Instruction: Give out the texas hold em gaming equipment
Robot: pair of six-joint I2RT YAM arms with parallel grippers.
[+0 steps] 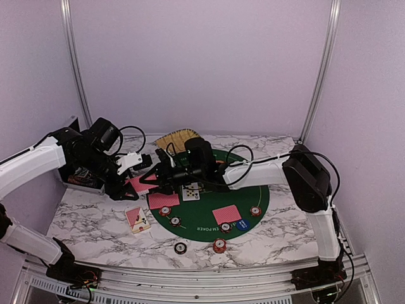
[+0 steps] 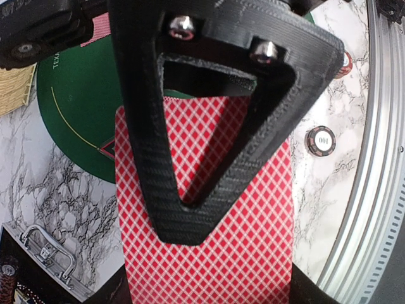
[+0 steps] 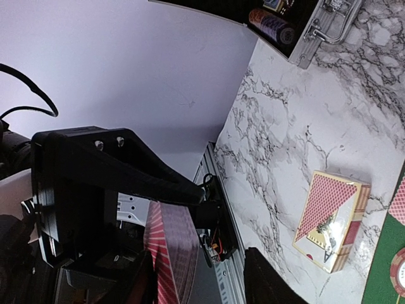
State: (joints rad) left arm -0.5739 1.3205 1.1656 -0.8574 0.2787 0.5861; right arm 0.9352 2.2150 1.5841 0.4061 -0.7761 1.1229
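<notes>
My left gripper (image 1: 139, 166) is shut on a stack of red-backed playing cards (image 2: 253, 240) and holds it above the table's left side. My right gripper's black triangular finger (image 2: 190, 215) is over the top card. My right gripper (image 1: 154, 177) reaches across from the right, and its jaws stand apart around the free end of that stack (image 3: 174, 253). The stack sits close to the right gripper's (image 3: 199, 285) left finger. More red-backed cards (image 1: 163, 200) (image 1: 226, 214), face-up cards (image 1: 190, 192), striped chips (image 1: 165, 210) (image 1: 255, 211) and a blue button (image 1: 241, 223) lie on the green mat (image 1: 256, 190).
A card box (image 1: 137, 218) (image 3: 329, 218) lies on the marble left of the mat. A red chip (image 1: 219, 244) and a dark chip (image 1: 181, 247) (image 2: 319, 140) lie near the front edge. The open black case (image 1: 79, 178) (image 3: 316, 31) stands at far left, the woven basket (image 1: 178, 139) behind.
</notes>
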